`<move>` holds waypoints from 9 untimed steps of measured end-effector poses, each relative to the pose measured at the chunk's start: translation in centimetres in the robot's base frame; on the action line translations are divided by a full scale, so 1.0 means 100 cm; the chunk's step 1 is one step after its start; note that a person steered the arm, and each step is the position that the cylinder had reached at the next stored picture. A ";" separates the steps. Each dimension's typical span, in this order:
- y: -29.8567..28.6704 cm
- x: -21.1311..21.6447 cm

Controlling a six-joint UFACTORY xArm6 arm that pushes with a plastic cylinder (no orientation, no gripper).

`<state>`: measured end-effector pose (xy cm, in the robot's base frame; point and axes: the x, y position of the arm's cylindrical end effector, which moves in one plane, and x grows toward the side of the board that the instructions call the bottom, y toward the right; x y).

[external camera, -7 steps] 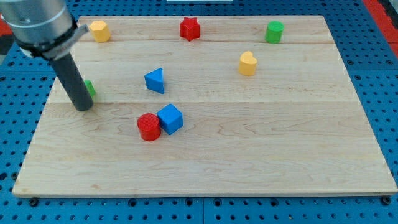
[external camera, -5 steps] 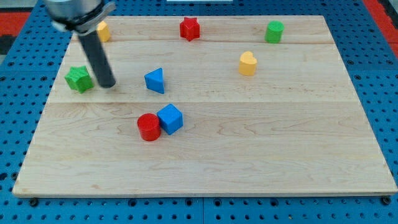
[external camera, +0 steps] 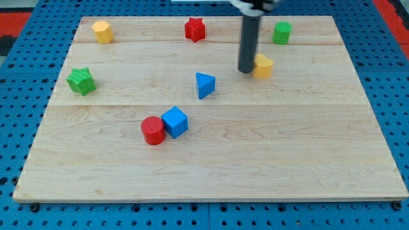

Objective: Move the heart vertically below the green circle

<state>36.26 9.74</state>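
The yellow heart (external camera: 262, 66) lies at the upper right of the wooden board (external camera: 211, 179). My tip (external camera: 246, 69) touches the heart's left side. The green circle (external camera: 282, 32) stands near the board's top edge, up and to the right of the heart. The rod rises from the tip to the view's top edge.
A blue triangle (external camera: 204, 85) lies left of and below my tip. A red star (external camera: 195, 29) and a yellow hexagon (external camera: 101, 31) sit along the top edge. A green star (external camera: 81, 81) is at the left. A red cylinder (external camera: 152, 130) touches a blue cube (external camera: 174, 121) at lower centre.
My tip has swept from the left side of the board to the heart's left side. The blue triangle has shifted right and slightly down. The heart has moved a little to the right.
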 end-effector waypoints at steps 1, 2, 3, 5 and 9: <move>0.016 -0.035; 0.048 -0.053; 0.069 -0.009; 0.066 -0.014; -0.031 0.011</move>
<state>37.41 6.66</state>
